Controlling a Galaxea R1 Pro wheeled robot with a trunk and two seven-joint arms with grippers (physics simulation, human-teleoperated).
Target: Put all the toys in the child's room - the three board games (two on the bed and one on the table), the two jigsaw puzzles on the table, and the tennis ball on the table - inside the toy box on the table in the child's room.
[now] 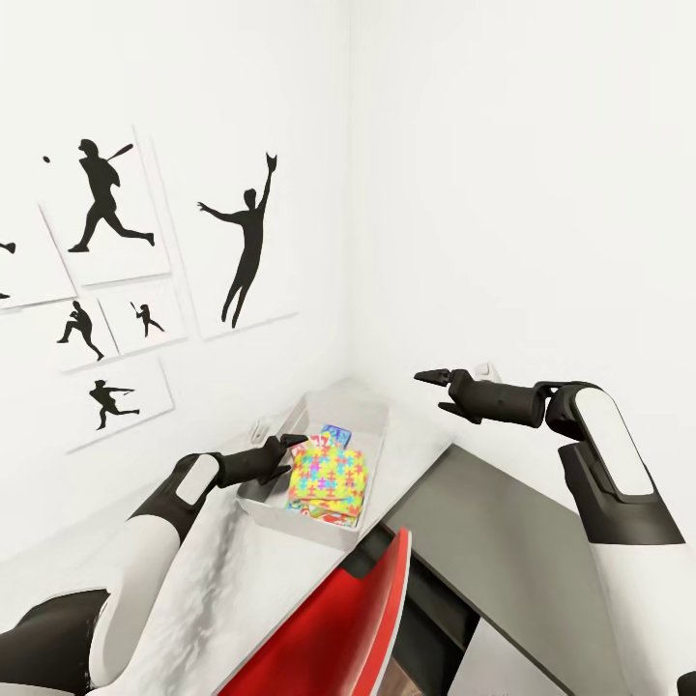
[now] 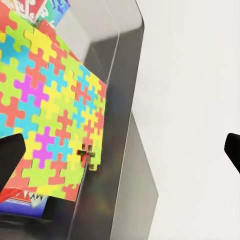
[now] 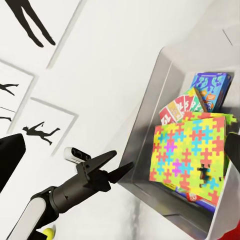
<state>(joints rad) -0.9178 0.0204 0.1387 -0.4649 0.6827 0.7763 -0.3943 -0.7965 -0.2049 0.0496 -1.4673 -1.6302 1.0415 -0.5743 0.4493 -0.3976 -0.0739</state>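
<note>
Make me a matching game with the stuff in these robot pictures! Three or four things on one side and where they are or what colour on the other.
Things:
1. puzzle
2. toy box
3. chair
4. right pincer

Matches:
A. red, in front of the desk
B. light grey, on the desk by the wall
C. open, in the air above the desk
D. many-coloured, lying on top inside the box

Pairs: 1-D, 2-B, 3-A, 4-C
</note>
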